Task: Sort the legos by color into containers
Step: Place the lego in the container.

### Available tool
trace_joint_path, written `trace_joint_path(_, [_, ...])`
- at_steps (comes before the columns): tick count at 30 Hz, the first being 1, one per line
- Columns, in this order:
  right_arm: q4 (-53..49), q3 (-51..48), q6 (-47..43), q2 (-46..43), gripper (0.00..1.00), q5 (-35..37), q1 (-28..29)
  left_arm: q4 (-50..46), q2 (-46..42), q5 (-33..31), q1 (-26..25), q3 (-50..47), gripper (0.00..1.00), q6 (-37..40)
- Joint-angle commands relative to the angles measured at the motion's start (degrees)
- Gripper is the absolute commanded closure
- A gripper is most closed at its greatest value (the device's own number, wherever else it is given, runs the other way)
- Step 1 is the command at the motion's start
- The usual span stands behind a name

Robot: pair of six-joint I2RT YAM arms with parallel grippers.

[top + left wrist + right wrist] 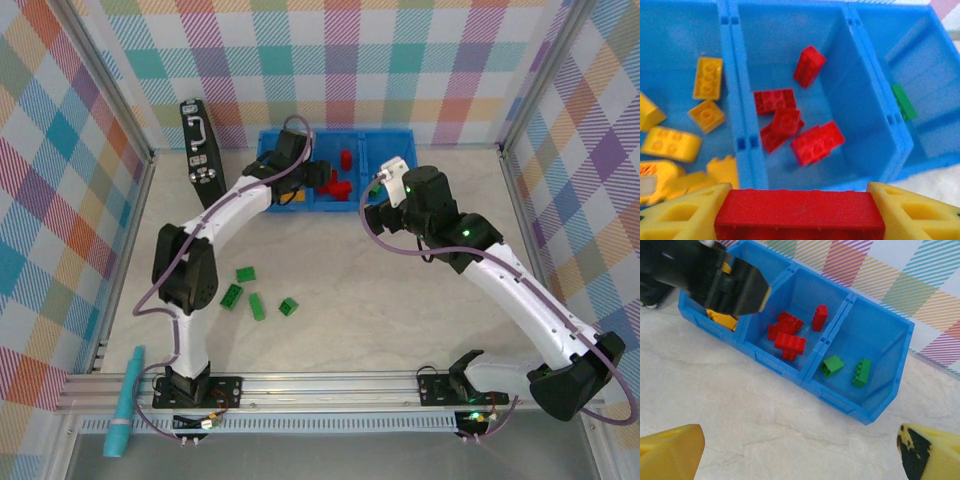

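My left gripper point(800, 216) is shut on a long red lego point(800, 210), held just above the near wall of the bin's middle container point(860, 125). Several red legos point(816, 142) lie in that container. Yellow legos point(707, 77) fill the left container point(675, 35). Two green legos point(832, 365) lie in the right container point(885, 340). Several green legos point(257, 305) rest on the table in front of the left arm. My right gripper point(800, 460) hangs open over bare table, in front of the bin's right end.
A black case with a silver handle point(200, 150) stands left of the blue bin point(385, 135). A teal tool point(125, 400) lies on the frame rail at the near left. Metal posts and plaid walls close in the table.
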Motion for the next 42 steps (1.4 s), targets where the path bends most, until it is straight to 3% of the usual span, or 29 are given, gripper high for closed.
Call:
trace_joint_path(1, [2.45,-0.82,-1.25,-1.22,0.01,1.08,0.06,7.43,6.04,1.9,-0.22,4.46,0.39,-3.63])
trace_joint_path(9, [3.64,-2.06,-1.88,-1.05,0.01,1.71,0.07,14.69,12.94,2.78,-0.82,9.78,0.39,-6.2])
trace_joint_path(24, [3.96,-1.62,-2.06,1.13,0.01,1.49,0.07,13.05,18.38,2.39,-0.91,11.07,0.32,-7.44])
trace_joint_path(42, [4.92,-2.3,-1.7,1.41,0.01,2.11,-0.02,12.55,21.91,2.89,-2.4,11.07,0.3,-9.9])
